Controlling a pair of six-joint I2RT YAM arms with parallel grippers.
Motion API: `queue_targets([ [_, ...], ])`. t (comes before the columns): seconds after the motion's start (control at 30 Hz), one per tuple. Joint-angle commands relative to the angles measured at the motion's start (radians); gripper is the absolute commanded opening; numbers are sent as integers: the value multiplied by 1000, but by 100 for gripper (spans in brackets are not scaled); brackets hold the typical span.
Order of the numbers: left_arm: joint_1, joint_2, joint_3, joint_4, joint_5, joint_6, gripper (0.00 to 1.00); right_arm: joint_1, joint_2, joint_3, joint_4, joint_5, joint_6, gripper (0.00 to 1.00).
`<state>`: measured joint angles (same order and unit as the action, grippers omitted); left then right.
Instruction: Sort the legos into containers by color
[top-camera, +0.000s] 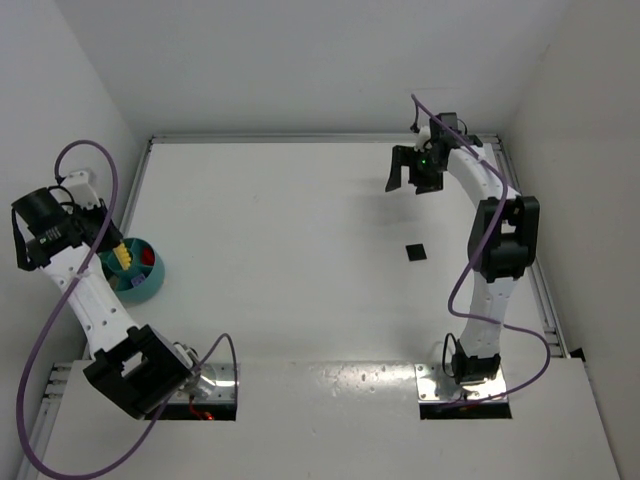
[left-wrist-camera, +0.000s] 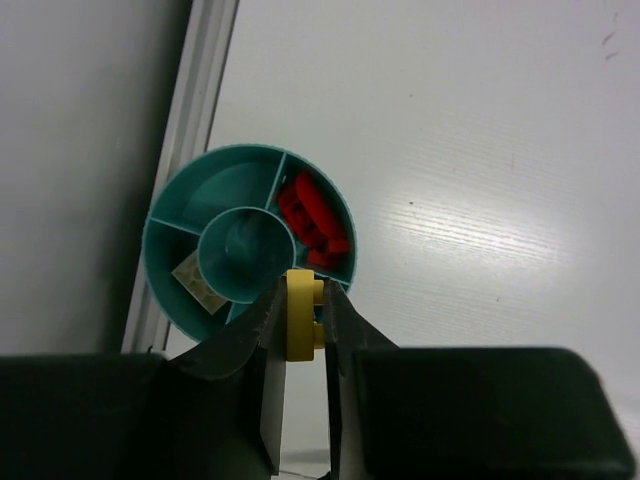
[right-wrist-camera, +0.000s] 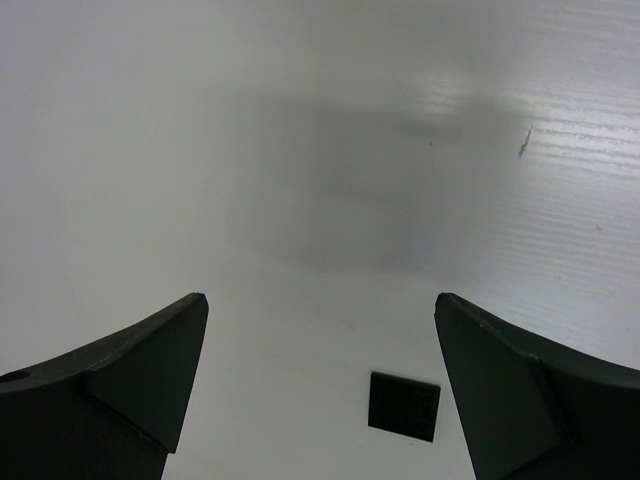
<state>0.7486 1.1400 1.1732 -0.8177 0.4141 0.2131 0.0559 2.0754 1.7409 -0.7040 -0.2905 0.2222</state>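
Left wrist view: left gripper (left-wrist-camera: 303, 300) clamped on one yellow lego (left-wrist-camera: 300, 315), which stands on edge between the fingertips with its studs toward the right-hand finger. The teal bowl (left-wrist-camera: 225, 185) lies just past the tips. The overhead view shows this grip too, with the yellow lego visible at the fingertips.

Bowl contents, wrist view:
- Compartment ahead-right of the tips: a pile of red legos (left-wrist-camera: 312, 222).
- Compartment ahead-left: one pale brick (left-wrist-camera: 197, 280).
- Far compartment and round centre well (left-wrist-camera: 245, 250): bare teal.
- Nearest compartment: hidden behind the fingers.

Overhead view shows the held yellow lego above the bowl, beside the red.

Right wrist view: right gripper (right-wrist-camera: 320, 300) has its jaws wide apart, holding nothing, above the white table (top-camera: 300, 260). A flat black square (right-wrist-camera: 403, 405) lies on the table between the fingers, closer to the right-hand one.
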Motion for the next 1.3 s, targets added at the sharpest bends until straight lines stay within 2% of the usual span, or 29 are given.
queue_targets([
  [0.0,9,-5,37,45,-47,-14,0,4,-32,-14,18,-10,-17,96],
  [0.57,9,61,13,138,-58,-24,0,4,-32,5,18,-10,-26,96],
  [0.97,9,99,-61,206,-40,-24,1,4,-41,5,18,10,-44,96],
  [1.03,9,110,-72,216,-40,-24,4,4,-41,-4,18,10,-55,96],
  [1.13,9,119,-72,225,-29,-24,16,4,-50,-4,9,21,-87,96],
  [1.27,9,119,-83,235,-18,-15,48,-5,-51,-14,-18,71,-155,96],
])
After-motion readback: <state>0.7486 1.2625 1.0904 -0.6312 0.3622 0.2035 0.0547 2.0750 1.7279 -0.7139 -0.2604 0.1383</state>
